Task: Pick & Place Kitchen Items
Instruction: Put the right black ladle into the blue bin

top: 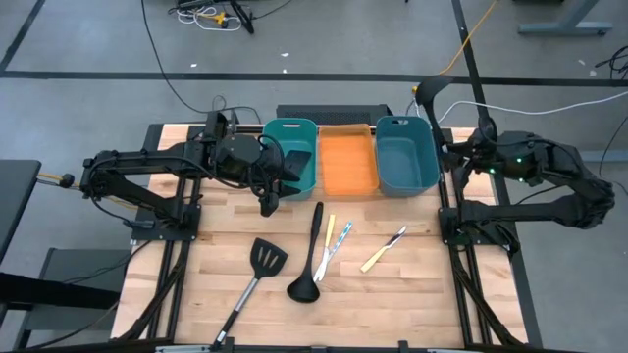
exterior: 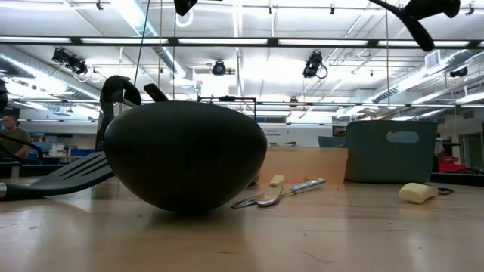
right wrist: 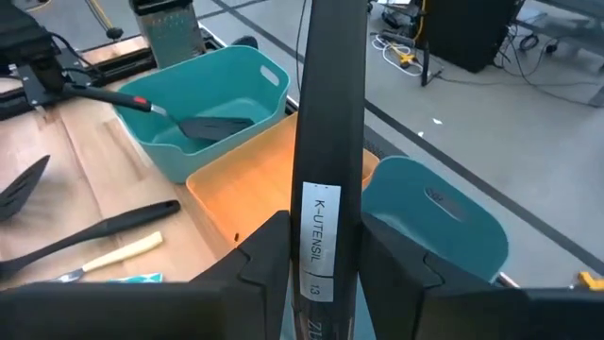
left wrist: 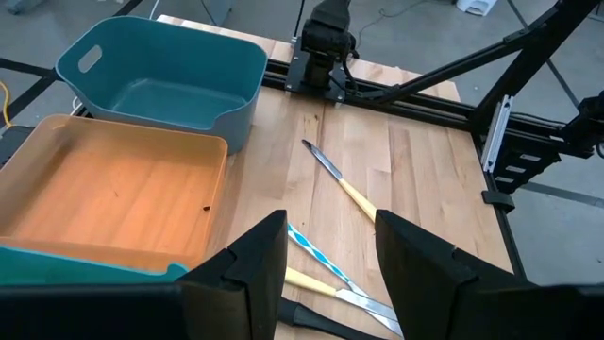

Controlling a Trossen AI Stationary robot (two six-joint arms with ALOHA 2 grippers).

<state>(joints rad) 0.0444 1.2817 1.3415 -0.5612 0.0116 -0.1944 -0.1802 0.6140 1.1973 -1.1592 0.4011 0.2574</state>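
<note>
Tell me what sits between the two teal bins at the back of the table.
The orange bin sits between the left teal bin and the right teal bin; the high view shows it best.

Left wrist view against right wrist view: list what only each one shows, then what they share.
Only the left wrist view: the left gripper, open and empty, above the table, and the yellow-handled knife lying alone on the wood.

Only the right wrist view: the right gripper shut on a black handle with a white label, a spatula lying inside a teal bin, and a black ladle on the table.

Both: the orange bin and a second teal bin beside it.
</note>
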